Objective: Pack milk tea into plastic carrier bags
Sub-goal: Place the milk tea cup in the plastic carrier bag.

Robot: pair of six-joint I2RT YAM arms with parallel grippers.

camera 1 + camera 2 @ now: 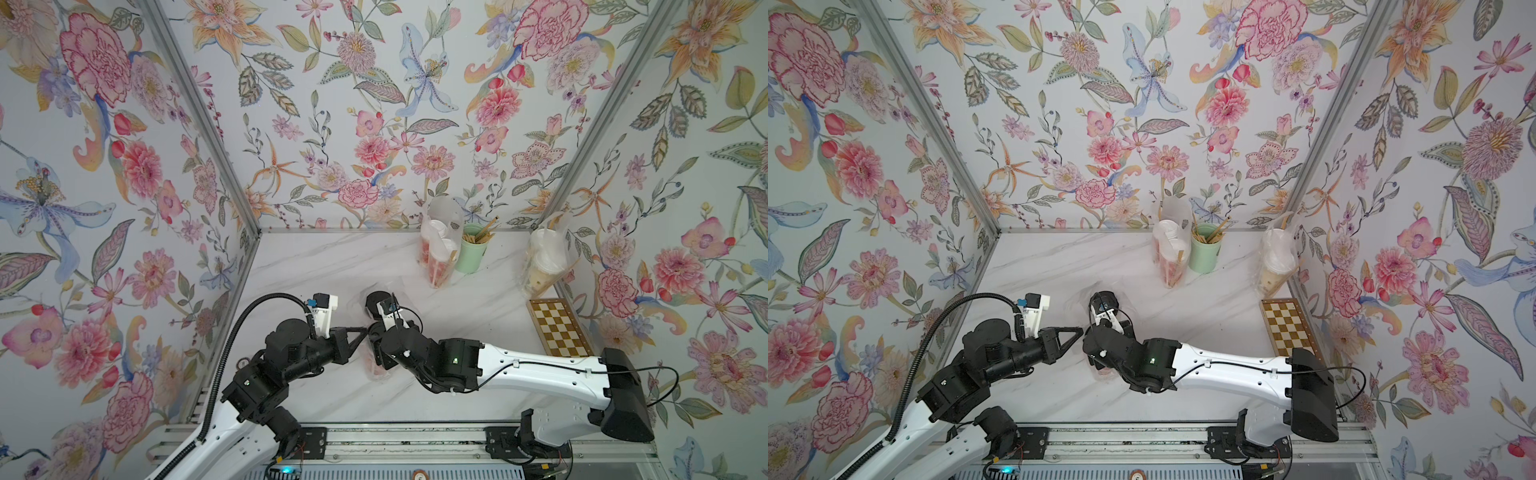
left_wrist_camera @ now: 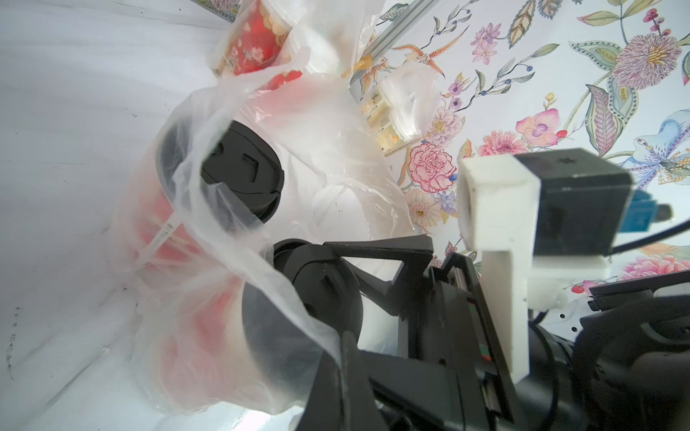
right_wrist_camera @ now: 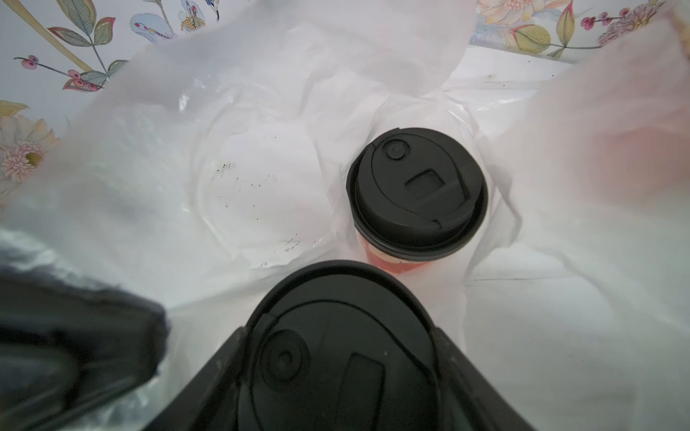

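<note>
The left tool [image 1: 360, 331] was clamped tight on the rim of the bag [image 2: 231, 261]. Inside that bag, the right tool [image 3: 338, 332] gripped a black-lidded cup [image 3: 336, 377] near its top, just beside a second black-lidded cup [image 3: 416, 190] standing upright.

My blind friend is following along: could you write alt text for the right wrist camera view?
The right tool grips a black-lidded cup close to the lens, crinkly clear plastic bag all around it. A second cup, red with a black lid, stands upright just beyond in the same bag.
</note>
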